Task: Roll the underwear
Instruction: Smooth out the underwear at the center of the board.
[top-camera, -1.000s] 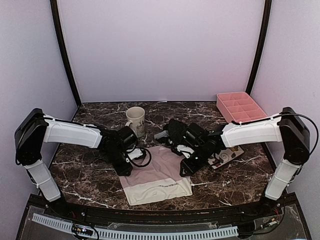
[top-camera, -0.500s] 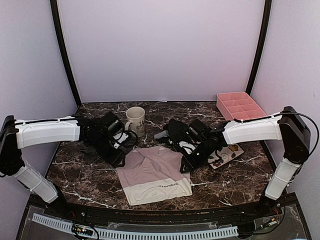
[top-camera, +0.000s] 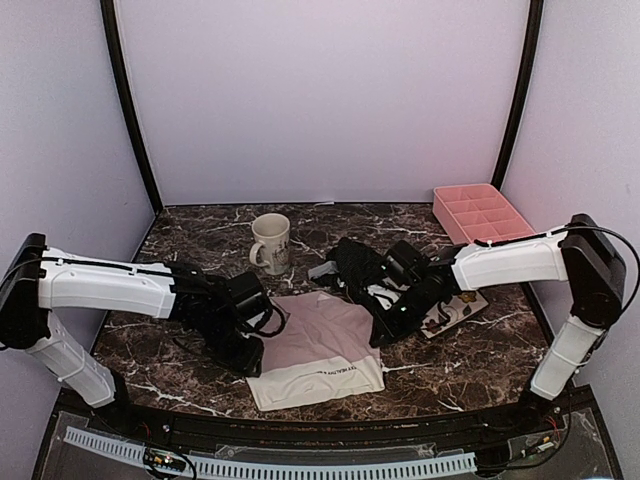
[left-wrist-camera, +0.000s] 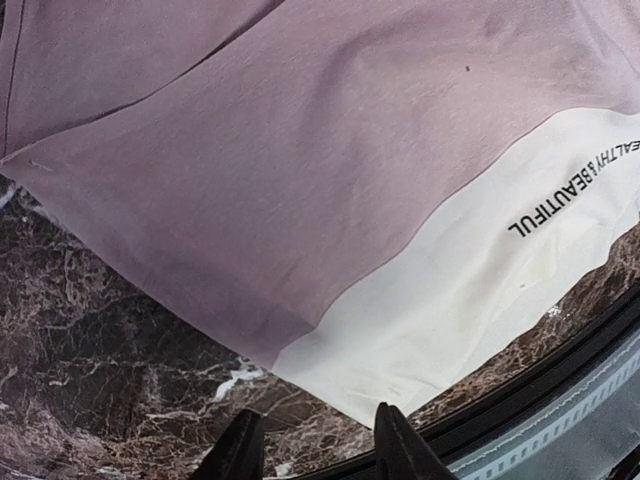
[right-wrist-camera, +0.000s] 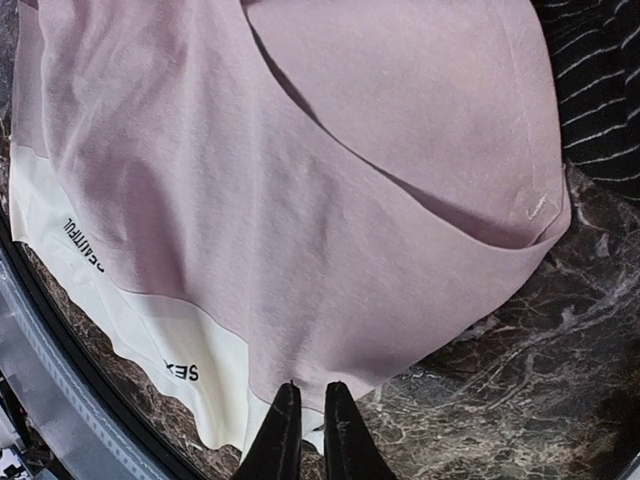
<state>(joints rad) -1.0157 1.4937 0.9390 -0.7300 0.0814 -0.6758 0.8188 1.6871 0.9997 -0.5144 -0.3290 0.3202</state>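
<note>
The pale pink and white underwear (top-camera: 318, 350) lies spread flat on the marble table, its white waistband (left-wrist-camera: 470, 270) toward the near edge. My left gripper (top-camera: 250, 360) hovers at the waistband's near left corner, open, fingertips (left-wrist-camera: 242, 448) apart with only marble between them. My right gripper (top-camera: 380, 335) sits at the cloth's right edge, its jaws pinched nearly together on the pink hem (right-wrist-camera: 330, 375). The black ribbed underwear (top-camera: 350, 265) lies bunched behind, under the right arm, and shows in the right wrist view's top right corner (right-wrist-camera: 600, 90).
A cream mug (top-camera: 271, 242) stands behind the left arm. A pink divided tray (top-camera: 483, 213) is at the back right. A flowered square plate (top-camera: 452, 310) lies under the right forearm. The table's black front rail (left-wrist-camera: 560, 380) runs just past the waistband.
My left arm swung out beside the mug, then came back down to the waistband's near left corner. The right jaws narrowed on the cloth's right edge. The cloth lies slightly more spread.
</note>
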